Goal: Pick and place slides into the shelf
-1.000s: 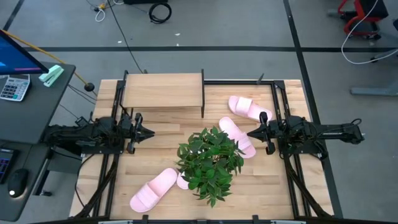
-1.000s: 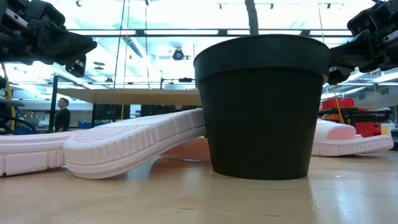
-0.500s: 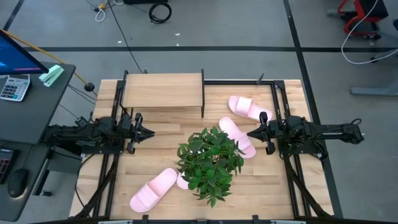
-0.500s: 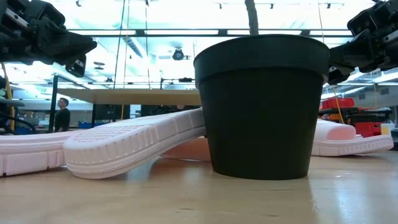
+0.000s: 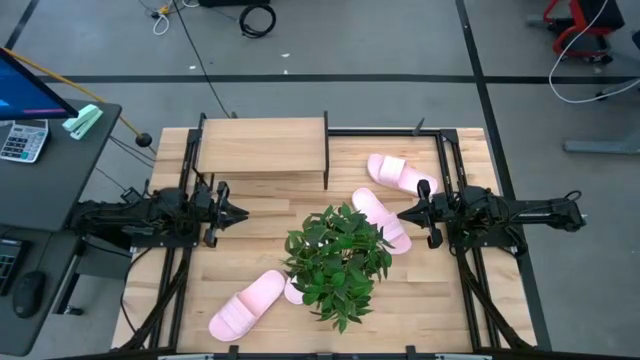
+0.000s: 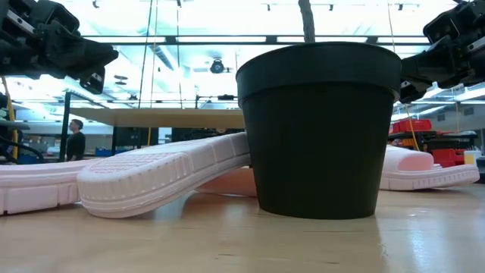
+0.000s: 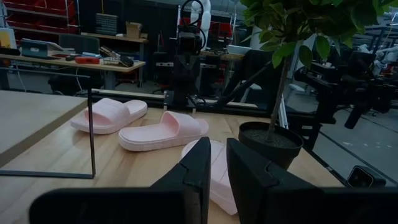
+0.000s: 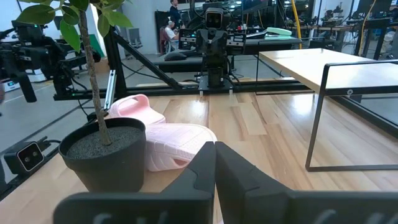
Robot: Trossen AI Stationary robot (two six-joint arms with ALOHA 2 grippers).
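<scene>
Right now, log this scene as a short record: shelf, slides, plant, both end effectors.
shelf: light-wood shelf at the table's far left, nothing on it
slides: two lie on the right, one at the near left, a fourth partly under the foliage
plant: potted plant mid-table, upright
left end effector: empty, fingers slightly apart
right end effector: shut, empty

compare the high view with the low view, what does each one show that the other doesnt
Only the high view shows the shelf bare on top, the plant's leaves, and both arms apart at the table's sides, with the left gripper and right gripper holding nothing.

Only the low view shows the black pot, a slide's ribbed sole leaning against it, and a person far behind.

Both show pink slides lying on the wooden table, none on the shelf.
</scene>
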